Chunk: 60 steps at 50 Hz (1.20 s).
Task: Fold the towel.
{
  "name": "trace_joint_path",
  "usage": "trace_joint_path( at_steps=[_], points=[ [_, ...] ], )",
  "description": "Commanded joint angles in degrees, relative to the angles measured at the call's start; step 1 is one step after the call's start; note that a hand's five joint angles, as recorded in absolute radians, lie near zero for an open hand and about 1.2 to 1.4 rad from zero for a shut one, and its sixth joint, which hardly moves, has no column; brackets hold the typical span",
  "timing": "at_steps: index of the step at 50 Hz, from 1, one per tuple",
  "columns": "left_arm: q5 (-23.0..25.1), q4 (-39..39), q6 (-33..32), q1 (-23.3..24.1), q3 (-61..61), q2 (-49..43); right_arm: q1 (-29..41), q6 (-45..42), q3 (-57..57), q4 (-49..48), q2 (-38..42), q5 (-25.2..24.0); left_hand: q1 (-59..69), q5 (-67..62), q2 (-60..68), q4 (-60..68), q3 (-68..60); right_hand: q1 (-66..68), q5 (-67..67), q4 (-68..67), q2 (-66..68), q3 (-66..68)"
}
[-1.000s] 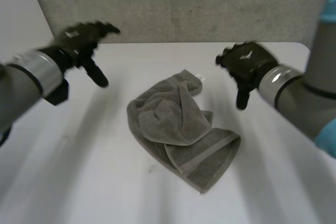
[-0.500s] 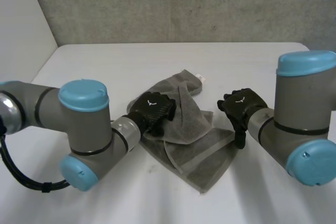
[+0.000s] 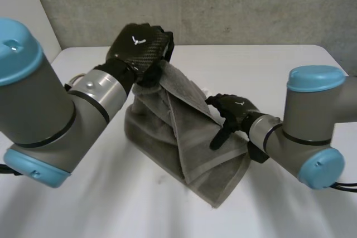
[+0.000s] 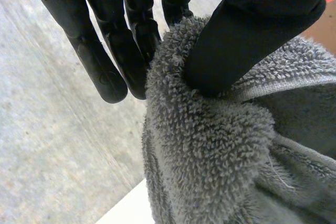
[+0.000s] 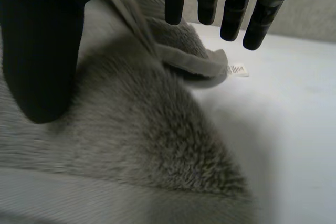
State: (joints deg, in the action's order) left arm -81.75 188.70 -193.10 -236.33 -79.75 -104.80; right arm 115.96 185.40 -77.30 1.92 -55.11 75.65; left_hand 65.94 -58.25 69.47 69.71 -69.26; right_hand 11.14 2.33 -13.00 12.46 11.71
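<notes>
Evidently still untangling, the left hand [image 3: 139,48] pinches the towel [image 3: 178,137] aloft while the right hand [image 3: 231,110] hovers slack-fingered over it; spreading it flat seems next.

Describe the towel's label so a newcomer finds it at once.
On the white table lies a crumpled grey towel, one part pinched and held up by the left hand. At a towel corner just beyond the fingers of the right hand, a small label sticks out onto the table. It is the only white, printed bit on the grey cloth.
</notes>
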Motion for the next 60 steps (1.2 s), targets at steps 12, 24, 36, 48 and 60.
trace_joint_path(
  at_steps=[12,24,36,48,60],
  points=[
    [0.0,2.5,-1.0,-8.2,8.4,0.6,0.0,-18.5,15.3,-17.8,-3.3,14.2,14.1,-11.8,10.5,10.3,-10.7,68.9,67.7,-67.0,67.5,68.3],
    [-8.1,1.3,2.6,-9.2,9.3,-4.5,0.8,-33.9,14.7,-21.4,-9.0,13.7,14.1,-11.8,10.5,10.3,-10.7,68.9,67.7,-67.0,67.5,68.3],
    [-2.7,3.8,3.1,-12.3,-13.7,-7.0,-0.7,-39.0,5.7,-3.9,-2.8,9.8,14.1,-11.8,10.5,10.3,-10.7,68.9,67.7,-67.0,67.5,68.3],
    [-0.2,-5.4,8.8,-5.5,-18.8,-5.6,-1.1,-44.9,2.9,3.2,0.3,9.1,-19.4,21.7,-22.9,-23.2,22.7,68.9,67.7,-67.0,67.5,68.3],
    [0.4,-5.0,8.4,-6.6,-13.7,1.8,-5.9,-46.5,1.9,4.4,-6.2,14.5,-43.5,45.8,-47.0,-47.2,46.8,6.5,5.3,-4.7,5.2,6.0]
  ],
)
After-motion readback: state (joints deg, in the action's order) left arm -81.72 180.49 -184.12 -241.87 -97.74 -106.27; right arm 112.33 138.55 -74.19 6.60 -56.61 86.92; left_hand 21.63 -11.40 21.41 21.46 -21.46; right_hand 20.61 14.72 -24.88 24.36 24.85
